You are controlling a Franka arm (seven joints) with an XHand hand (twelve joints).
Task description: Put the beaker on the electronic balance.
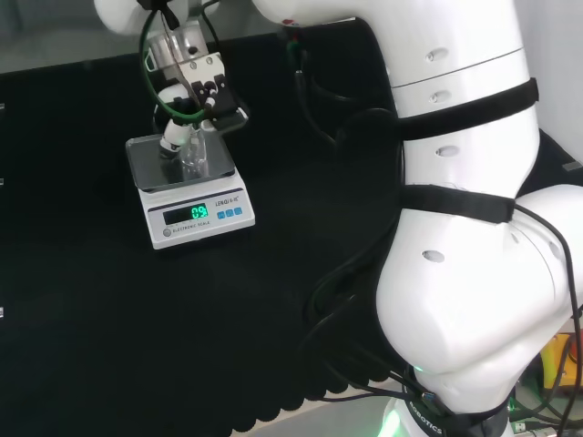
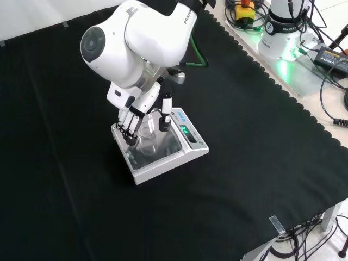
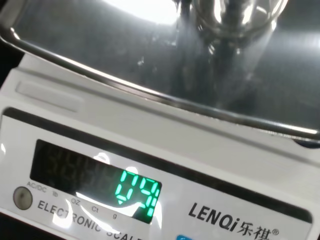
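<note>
Front view first, by size: the arm [image 2: 138,38] reaches down from twelve o'clock over the black cloth [image 2: 244,179]. Below it sits the balance [image 2: 163,157], white-bodied with a steel pan, slightly to nine o'clock of the picture's middle. The hand [image 2: 136,111] hangs over the pan's ten o'clock side. The beaker [image 2: 148,137], clear and hard to make out, stands upright on the pan between the fingers [image 2: 126,126] at its nine o'clock and the thumb [image 2: 163,122] at its two o'clock. They are curled round it; whether they press its wall I cannot tell.

In the head view the balance [image 1: 191,187] lies at ten o'clock on the cloth, and the beaker [image 1: 193,160] stands on the pan under the hand [image 1: 196,91]. The wrist view looks across the pan's rim [image 3: 150,95] to the beaker's base [image 3: 235,20], which seems to rest on the steel, and the display is lit.

I judge this the placing step, nearly done. Next the hand should spread clear of the glass, then lift straight up without tipping the beaker or touching the pan.
</note>
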